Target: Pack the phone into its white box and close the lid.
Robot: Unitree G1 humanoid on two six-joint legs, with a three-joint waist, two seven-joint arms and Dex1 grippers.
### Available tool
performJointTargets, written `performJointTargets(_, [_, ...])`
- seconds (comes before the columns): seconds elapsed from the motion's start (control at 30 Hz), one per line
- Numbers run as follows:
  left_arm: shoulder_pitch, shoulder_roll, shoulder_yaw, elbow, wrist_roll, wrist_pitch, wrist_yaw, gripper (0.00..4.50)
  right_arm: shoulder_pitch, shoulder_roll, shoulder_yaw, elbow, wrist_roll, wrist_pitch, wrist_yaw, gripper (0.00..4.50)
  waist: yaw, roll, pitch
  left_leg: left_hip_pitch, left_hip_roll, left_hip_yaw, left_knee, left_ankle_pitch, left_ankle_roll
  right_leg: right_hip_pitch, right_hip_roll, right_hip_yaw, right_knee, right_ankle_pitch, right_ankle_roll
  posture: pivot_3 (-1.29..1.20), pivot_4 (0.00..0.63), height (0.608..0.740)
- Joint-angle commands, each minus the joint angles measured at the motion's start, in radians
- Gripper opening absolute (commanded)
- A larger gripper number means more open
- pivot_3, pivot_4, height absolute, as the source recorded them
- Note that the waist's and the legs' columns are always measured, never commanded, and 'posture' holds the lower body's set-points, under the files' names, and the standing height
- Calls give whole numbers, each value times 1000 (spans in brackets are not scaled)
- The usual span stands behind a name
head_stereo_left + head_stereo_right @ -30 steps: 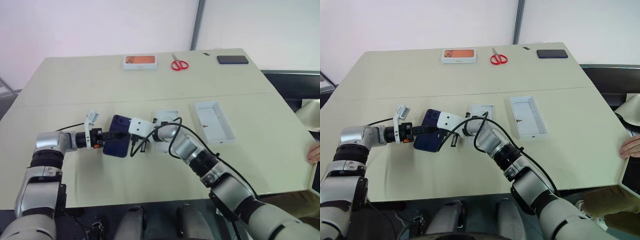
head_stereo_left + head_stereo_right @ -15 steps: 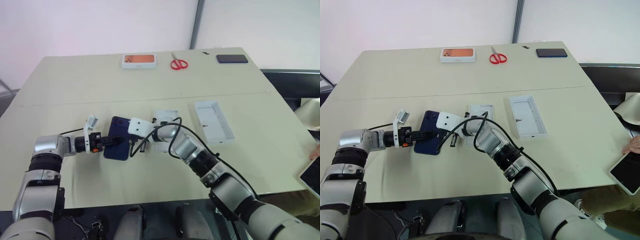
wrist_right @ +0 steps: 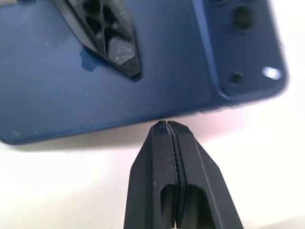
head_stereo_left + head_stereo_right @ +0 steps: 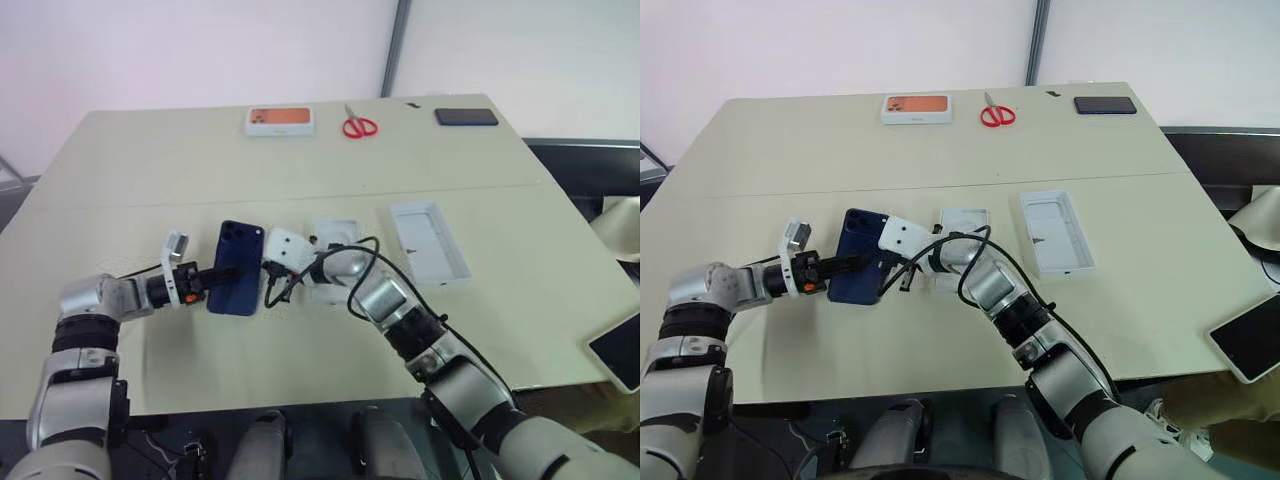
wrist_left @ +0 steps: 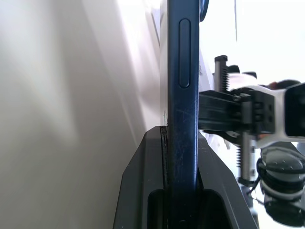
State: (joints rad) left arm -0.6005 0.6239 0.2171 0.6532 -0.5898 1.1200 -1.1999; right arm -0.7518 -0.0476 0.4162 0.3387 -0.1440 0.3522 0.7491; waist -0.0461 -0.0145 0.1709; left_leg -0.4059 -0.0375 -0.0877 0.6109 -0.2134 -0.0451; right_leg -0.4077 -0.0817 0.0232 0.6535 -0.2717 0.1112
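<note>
Since a second ago your left gripper [image 4: 222, 277] has clamped down on the phone [image 4: 238, 268] and rolled it so it sits more upright, camera cluster toward the far side, lifted off the table [image 4: 150, 160]. You can see in the left wrist view that the fingers [image 5: 143, 191] pinch the slim edge flat between them, so that grip looks solid. Your right gripper [image 3: 167, 131] is fully closed and empty, its tip right at the phone's long edge, probably just steadying it during the handover. Meanwhile the white box [image 4: 334, 232] sits just behind your right wrist, partly hidden, and the lid [image 4: 430, 242] lies open-side up a bit further right. I'd say next you need to clear the right arm away so the left can carry the phone over to the box.
</note>
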Motion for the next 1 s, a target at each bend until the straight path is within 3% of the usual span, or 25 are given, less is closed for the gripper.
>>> performJointTargets(0.03, [0,1,112,-48,-89,57,46,21,-10,17,-97,-101,119,61,27,0,0,0,0,-2,0,0,1,0,-1,-2,0,0,1,0,0,0,150,740])
performJointTargets(0.1, [5,-14,168,-66,-129,84,85,21,-9,8,-126,-138,177,110,62,0,1,-1,0,-3,0,0,1,0,-1,-3,0,0,1,0,0,0,150,740])
performJointTargets(0.23, [35,-56,260,-135,-199,145,173,0,30,-73,-146,-233,228,148,125,1761,2,-1,1,-3,0,0,1,0,-1,-2,-1,0,0,0,0,0,150,740])
performJointTargets(0.37, [78,-96,305,-248,-260,185,242,0,93,-208,-137,-376,297,210,242,3820,6,-2,1,-3,0,0,1,0,-1,-1,-3,0,-1,0,0,0,150,740])
performJointTargets(0.63, [122,-170,349,-382,-342,207,366,0,218,-488,-76,-539,288,177,371,3820,4,-3,2,-3,0,1,1,0,-1,-1,-5,-1,-3,0,0,0,150,740])
performJointTargets(1.0, [128,-194,327,-409,-378,189,424,0,222,-527,-27,-437,202,101,331,3820,10,-5,3,-3,-1,2,2,0,-1,0,-6,-1,-4,0,0,0,150,740])
